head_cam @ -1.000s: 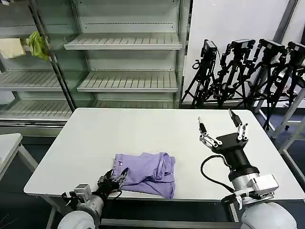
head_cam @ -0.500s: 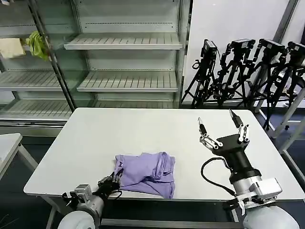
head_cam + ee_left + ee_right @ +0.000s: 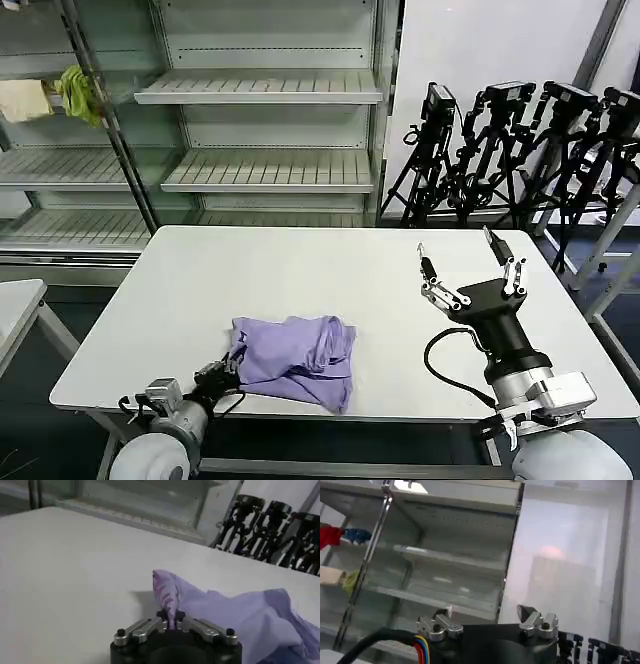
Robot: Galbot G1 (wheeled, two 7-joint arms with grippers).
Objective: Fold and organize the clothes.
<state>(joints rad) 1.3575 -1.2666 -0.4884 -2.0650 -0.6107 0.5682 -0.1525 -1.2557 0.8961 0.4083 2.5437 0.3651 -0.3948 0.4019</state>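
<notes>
White worktop (image 3: 200, 290) from the head: lavender T-shirt (image 3: 292, 358) lies bunched near the front edge, left tool (image 3: 222, 374) pinching its corner, right tool (image 3: 470, 268) raised, fingers wide. Left wrist: fabric peaks between clamped fingers (image 3: 150, 626). Right wrist: fingers (image 3: 441, 621) spread before shelves.

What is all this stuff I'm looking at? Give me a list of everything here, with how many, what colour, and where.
T-shirt: one, lavender, crumpled near the front edge of the table, left of centre.
Table: one, white, in front of the robot.
Side table: one, white, corner at far left.
Shelving units: pale grey-green, along the back wall.
Yellow-green cloth: one, hanging at the upper left shelf.
Cream cloth: one, beside the yellow-green one.
Tripods with cameras: several, black, back right.
Left hand: one, black and silver, at the front table edge, shut on the T-shirt's corner.
Right hand: one, black and silver, raised above the table's right side, fingers open.
</notes>
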